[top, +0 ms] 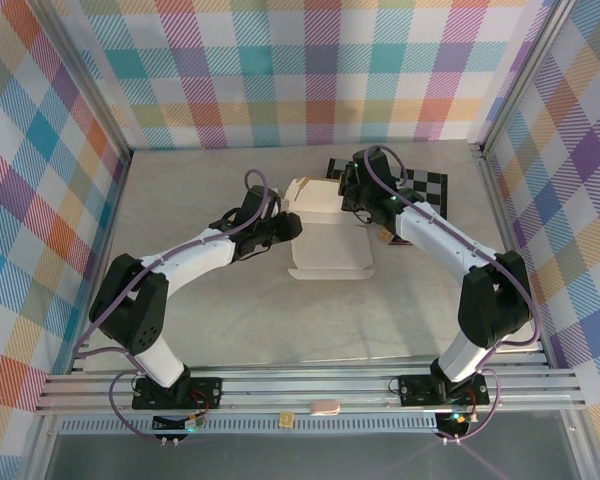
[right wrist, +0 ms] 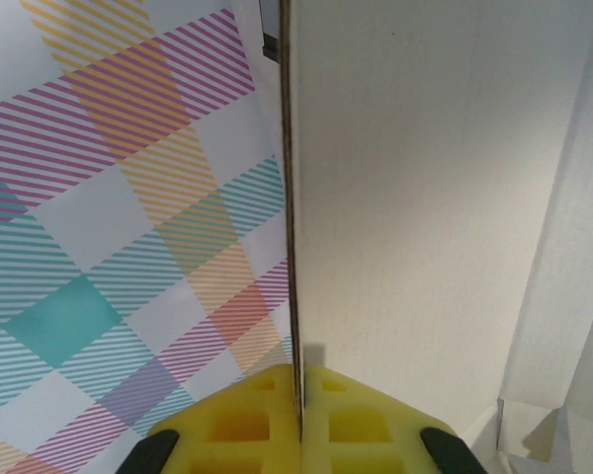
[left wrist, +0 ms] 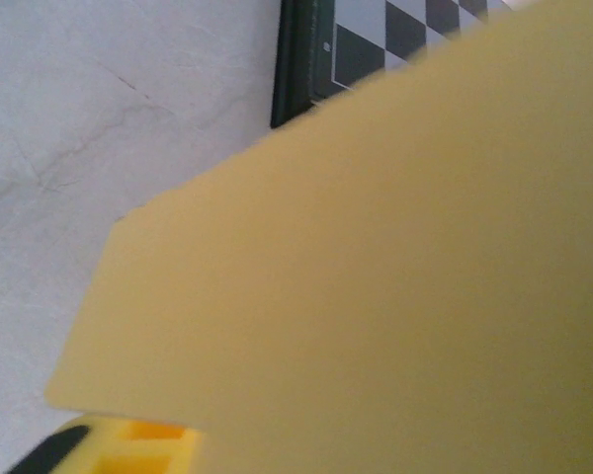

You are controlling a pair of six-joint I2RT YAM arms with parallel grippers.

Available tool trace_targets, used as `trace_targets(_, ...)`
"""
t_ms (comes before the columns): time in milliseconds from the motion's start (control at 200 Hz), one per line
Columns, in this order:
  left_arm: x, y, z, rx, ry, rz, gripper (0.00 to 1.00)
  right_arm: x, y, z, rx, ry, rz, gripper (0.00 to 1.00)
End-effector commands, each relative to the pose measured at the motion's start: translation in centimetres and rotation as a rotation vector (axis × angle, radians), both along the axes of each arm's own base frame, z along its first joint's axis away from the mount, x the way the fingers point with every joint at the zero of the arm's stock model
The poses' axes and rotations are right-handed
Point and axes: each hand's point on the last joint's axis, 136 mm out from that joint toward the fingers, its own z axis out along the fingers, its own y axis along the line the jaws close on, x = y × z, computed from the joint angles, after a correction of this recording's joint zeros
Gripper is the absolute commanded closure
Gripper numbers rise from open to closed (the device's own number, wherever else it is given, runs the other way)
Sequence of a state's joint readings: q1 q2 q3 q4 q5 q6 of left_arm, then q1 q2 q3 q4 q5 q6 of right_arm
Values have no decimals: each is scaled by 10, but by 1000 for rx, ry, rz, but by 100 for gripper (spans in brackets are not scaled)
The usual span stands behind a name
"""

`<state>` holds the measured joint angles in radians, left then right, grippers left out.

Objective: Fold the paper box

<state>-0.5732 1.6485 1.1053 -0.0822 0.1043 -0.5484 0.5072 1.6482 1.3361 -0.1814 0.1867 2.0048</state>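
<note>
Paper box, a pale mustard cardboard sheet partly folded, lies on the grey table about midway between the two arms, just in front of a black-and-white checkered board. Its flat part sits broadside to the arms, with the longer side running left to right. At the far edge one flap stands raised.

The right gripper reaches in from the right, at the far side of the box. Seen from its wrist camera, the cardboard runs edge-on straight into the seam between the two yellow fingers, so this claw is closed tight on a panel of the box and holds it upright.

The left gripper is at the box's left edge, level with the fold line, and touches it or very nearly does. From its wrist camera a broad yellow flap covers most of the view, with one yellow finger peeking out beneath its lower corner. This claw is not pinching the flap but merely lying beside or against it.

The box lies to the right of the left claw, which is the nearer one to the unfolded left side, so the next fold on that side probably belongs to the left arm
</note>
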Motion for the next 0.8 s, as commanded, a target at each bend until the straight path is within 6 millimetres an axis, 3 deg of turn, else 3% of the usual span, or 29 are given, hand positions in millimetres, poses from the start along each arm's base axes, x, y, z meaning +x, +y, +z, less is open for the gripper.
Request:
trace_targets(0,-1,-7,23,21,-66,-19,57,-12,4,1,28,28,10,100)
trace_targets(120,-14,13,36,20,-91,37,50,-12,0,1,24,27,-3,100)
trace_targets(275,-36,46,51,-136,-92,117,53,-10,-2,5,31,21,-12,100)
trace_targets(450,-32,88,21,-388,27,311,64,-7,-1,9,37,16,-12,100)
trace_targets(795,16,68,-11,-579,72,349,63,-8,-1,9,39,19,-11,100)
